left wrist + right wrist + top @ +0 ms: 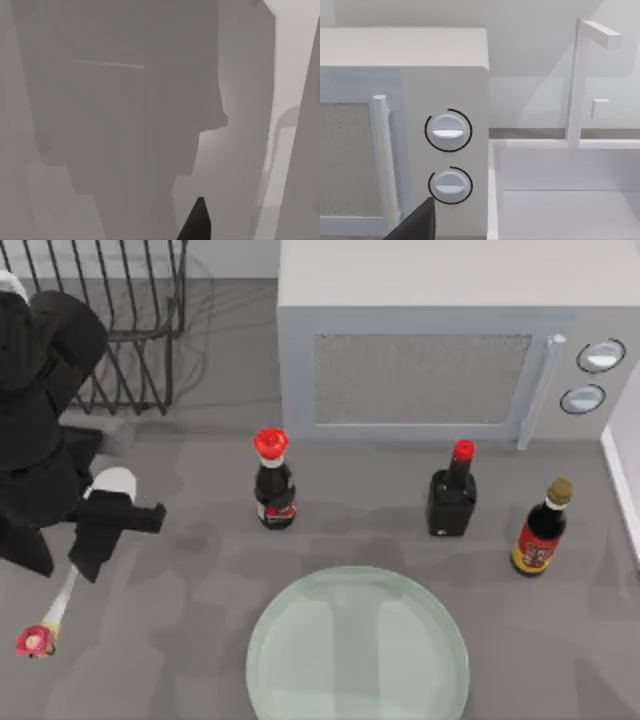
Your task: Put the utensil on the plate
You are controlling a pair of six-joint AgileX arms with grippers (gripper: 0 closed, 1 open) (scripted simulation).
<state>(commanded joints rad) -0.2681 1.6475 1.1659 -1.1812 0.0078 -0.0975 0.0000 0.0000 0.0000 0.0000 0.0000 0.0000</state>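
Note:
The utensil, a white spoon (63,597), is at the table's left side. Its oval bowl points toward the back and its thin handle runs toward the front edge, ending at a small pink-red blob (34,641). My left gripper (112,525) is directly over the spoon, just below its bowl, and its black body hides the middle of the spoon. I cannot tell whether it holds the spoon. The pale green glassy plate (357,650) lies front centre, well to the right of the spoon, with nothing on it. My right gripper (417,225) is parked facing the microwave's knobs.
Three bottles stand in a row behind the plate: a red-capped one (273,483), a black one (452,492) and a yellow-labelled one (540,530). A microwave (440,340) fills the back. A wire rack (130,330) stands back left, and a white basin (565,190) is at the right.

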